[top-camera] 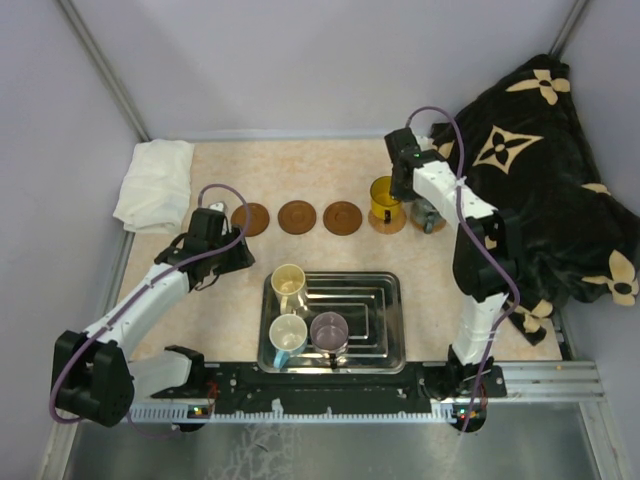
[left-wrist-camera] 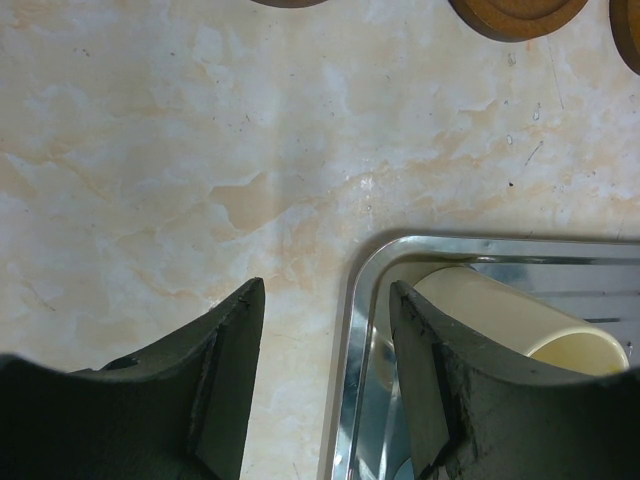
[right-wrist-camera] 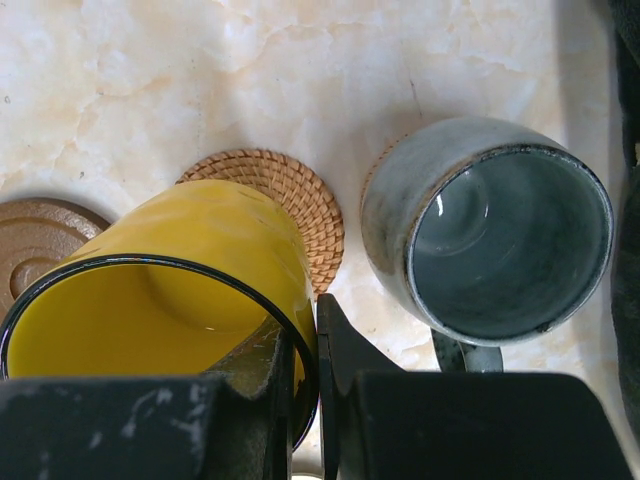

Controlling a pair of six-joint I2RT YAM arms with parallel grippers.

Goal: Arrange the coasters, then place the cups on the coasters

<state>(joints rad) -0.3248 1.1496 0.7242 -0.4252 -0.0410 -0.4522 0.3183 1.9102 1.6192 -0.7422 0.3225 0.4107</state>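
Yellow cup [right-wrist-camera: 170, 300] is held just above the woven coaster [right-wrist-camera: 290, 195], with the right gripper [right-wrist-camera: 305, 330] clamping its rim, one finger inside. Risk: the fingers dragging the rim on release and nudging the cup off-centre toward the grey-green cup [right-wrist-camera: 490, 240] just beside. Left gripper [left-wrist-camera: 325, 330] is hanging parted, holding nothing, beside the tray [left-wrist-camera: 350, 350] and clear of its rim.

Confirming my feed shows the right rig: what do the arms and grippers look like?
Both the left arm and right arm have white link shells and black joint housings, each trailed by a looping purple cable. The left gripper and right gripper have matte black, wedge-shaped fingers. No markings legible.
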